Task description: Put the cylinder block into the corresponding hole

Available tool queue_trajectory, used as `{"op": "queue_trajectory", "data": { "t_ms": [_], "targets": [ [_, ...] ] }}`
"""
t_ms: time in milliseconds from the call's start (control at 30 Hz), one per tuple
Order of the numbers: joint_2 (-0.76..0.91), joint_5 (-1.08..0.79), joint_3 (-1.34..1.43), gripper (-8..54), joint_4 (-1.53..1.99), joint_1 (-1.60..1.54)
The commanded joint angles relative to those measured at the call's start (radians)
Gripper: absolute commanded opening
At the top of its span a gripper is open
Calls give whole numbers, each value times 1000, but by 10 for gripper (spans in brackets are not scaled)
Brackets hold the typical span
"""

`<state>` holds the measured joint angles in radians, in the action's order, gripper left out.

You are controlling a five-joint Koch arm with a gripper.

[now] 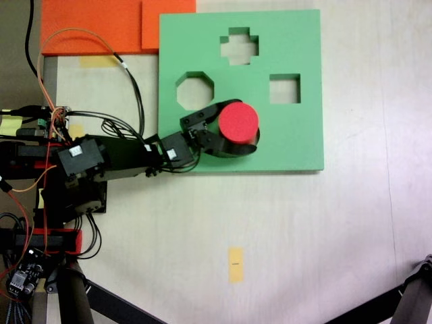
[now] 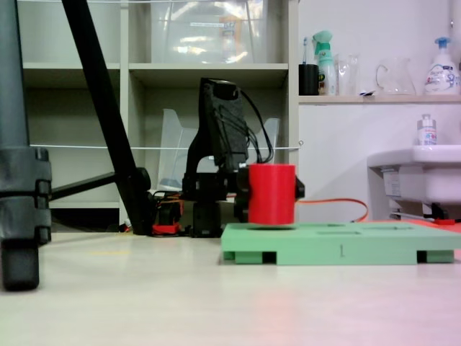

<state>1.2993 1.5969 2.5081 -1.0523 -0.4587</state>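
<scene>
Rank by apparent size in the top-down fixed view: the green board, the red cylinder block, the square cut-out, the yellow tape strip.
1. Green board.
2. Red cylinder block, though it sits nearer the camera.
3. Square cut-out, clearly smaller than the block's top.
4. Yellow tape strip.

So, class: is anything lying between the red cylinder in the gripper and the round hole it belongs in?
Nothing visible does. The gripper holds the cylinder block just above the green board; the round hole cannot be seen, presumably beneath the block.
</scene>
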Motion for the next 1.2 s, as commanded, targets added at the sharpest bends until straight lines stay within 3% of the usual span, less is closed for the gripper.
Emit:
{"op": "queue_trajectory", "data": {
  "t_ms": [0, 567, 633, 667, 700, 867, 933, 1167],
  "targets": [
    [21, 9, -37, 332, -29, -20],
    [-101, 6, -103, 358, -40, 5],
    [-95, 2, -92, 417, -40, 5],
    [-87, 0, -89, 495, -38, 6],
    [-80, 0, -83, 525, -32, 5],
    [-18, -2, -14, 525, -15, 2],
    [75, -3, 57, 523, -17, 0],
    [723, -48, 268, 521, 405, 3]
  ]
}}
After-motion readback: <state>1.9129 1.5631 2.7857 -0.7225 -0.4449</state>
